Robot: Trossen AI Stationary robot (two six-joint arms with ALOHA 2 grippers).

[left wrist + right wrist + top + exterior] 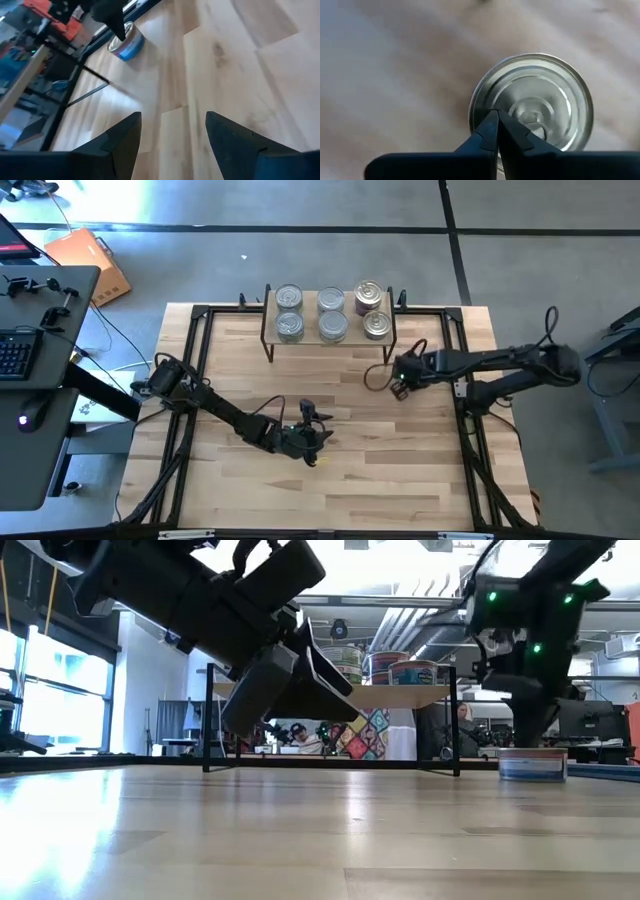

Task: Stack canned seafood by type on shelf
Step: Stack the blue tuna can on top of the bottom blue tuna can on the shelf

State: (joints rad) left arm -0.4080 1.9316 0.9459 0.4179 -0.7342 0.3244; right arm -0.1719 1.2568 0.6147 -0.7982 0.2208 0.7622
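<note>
One tin with a plain silver lid (540, 95) and a blue label (129, 44) stands on its base on the table (533, 766), in front of the shelf's right end. My right gripper (496, 114) hangs over it, shut, fingertips pointing down at the lid near its rim. The shelf (310, 315), a light-wood board on black legs at the table's far edge, carries several tins (333, 326) in short stacks (400, 670). My left gripper (172, 117) is open and holds nothing; it hovers low over the middle of the table (312, 438). My right gripper comes at the tin from above with shut fingers (490, 131) over the lid's edge (482, 107). The tin stands upright on the table. I cannot tell whether the fingertips touch the lid or stay just above it.
A black metal frame (200, 315) runs round the wooden tabletop. A dark cable loop (378, 375) hangs from my right wrist. Bare wood spreads across the table's near half (400, 480). A desk with a keyboard (15, 355) stands off the left side.
</note>
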